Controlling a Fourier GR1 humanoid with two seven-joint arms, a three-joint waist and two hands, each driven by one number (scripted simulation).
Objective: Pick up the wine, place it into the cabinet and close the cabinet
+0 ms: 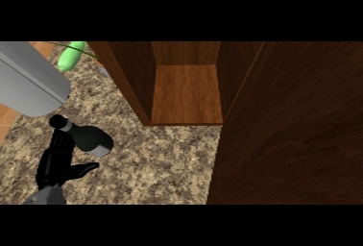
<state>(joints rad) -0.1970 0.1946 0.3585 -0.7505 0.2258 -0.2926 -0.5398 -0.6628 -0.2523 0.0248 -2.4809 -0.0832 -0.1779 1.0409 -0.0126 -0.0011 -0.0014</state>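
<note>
Head view shows only the left hand [59, 162], entering from the lower edge over the speckled counter [149, 163]. Its fingers are stretched straight ahead and the thumb is spread to the right; nothing is enclosed by them. The wine bottle [90, 137] stands upright just beyond and slightly right of the fingertips, its dark body showing to the right and its neck close against the fingers; whether contact is made cannot be told. The right hand is not seen.

Further ahead and to the right of the hand, the cabinet [186, 93] stands open, its wooden floor bare, and its door [291, 144] is swung out well to the right, filling that side of the view. A grey cylinder [28, 84] lies ahead on the left, with a green object [71, 55] beyond it.

The step in hand is judged to be the grasp. It would be done well if the hand were moved to the bottle's body rather than its neck, with the thumb brought to the opposite side, since an upright bottle could be tipped over by a touch from one side. The fingers should be closed before any lift.
</note>
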